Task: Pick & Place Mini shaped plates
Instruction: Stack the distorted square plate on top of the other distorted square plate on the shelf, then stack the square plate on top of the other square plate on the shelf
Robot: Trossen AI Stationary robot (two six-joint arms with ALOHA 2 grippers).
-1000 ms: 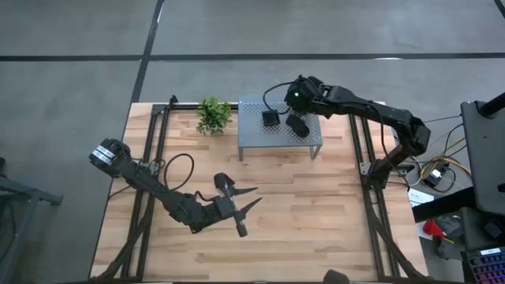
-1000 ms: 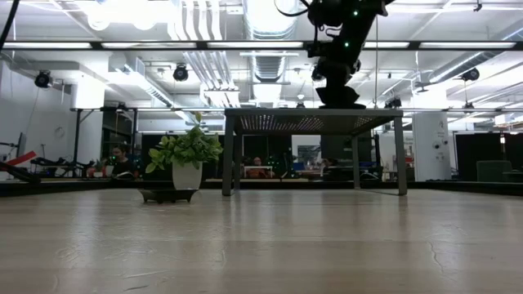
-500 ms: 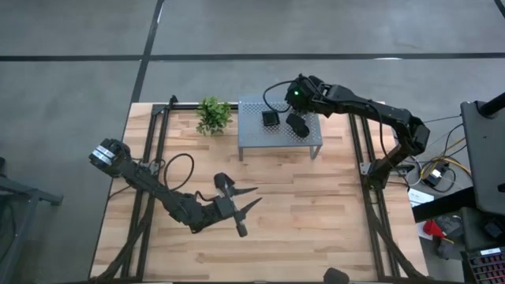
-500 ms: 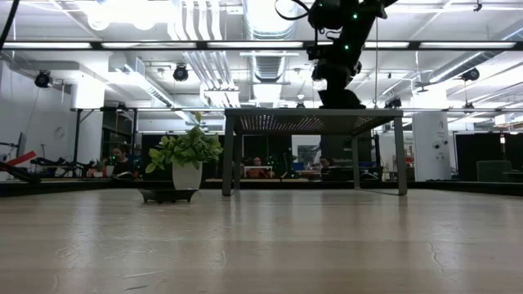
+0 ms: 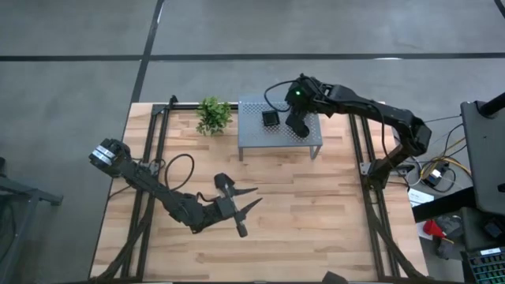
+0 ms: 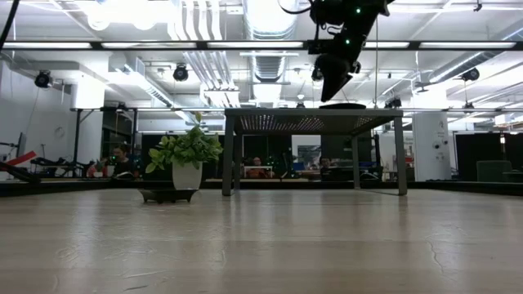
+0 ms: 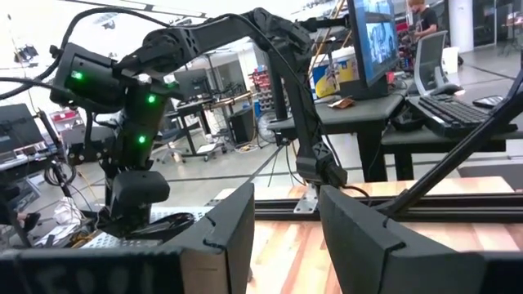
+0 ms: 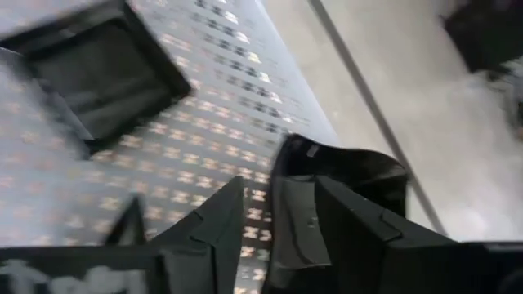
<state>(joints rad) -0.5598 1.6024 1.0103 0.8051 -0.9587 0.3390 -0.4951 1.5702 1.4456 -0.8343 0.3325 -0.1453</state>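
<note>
1. Mini shaped plates are sitting on the grey perforated metal shelf [image 5: 280,130] in the high view: a small black square plate [image 5: 271,118] is lying on the shelf top toward its left side, and a second dark plate [image 5: 297,126] is lying just beside it to the right, partly under the right gripper [image 5: 296,120]. The right arm is reaching in from the right edge of the wooden desk [image 5: 316,213] and hanging over that second plate; from this height I cannot tell how its jaws are standing.
2. Also in the high view, the left gripper [image 5: 246,200] is hovering high over the bare middle of the desk, well apart from the shelf, its jaws spreading wide on nothing. A small green plant [image 5: 213,115] is standing just left of the shelf.
3. In the low view, the right gripper [image 6: 331,86] is hovering just above the shelf [image 6: 315,118], tilting, with a thin dark plate edge [image 6: 347,105] showing on the shelf top beside it. The potted plant [image 6: 186,155] is standing to the left.
4. In the left wrist view, the left jaws are standing apart and empty, facing the right arm [image 7: 135,122] across the desk.
5. In the right wrist view, the right jaws are standing open, straddling the raised rim of a black glossy plate [image 8: 347,175] without clamping it; the square plate [image 8: 102,77] is lying apart on the shelf [image 8: 221,106].
</note>
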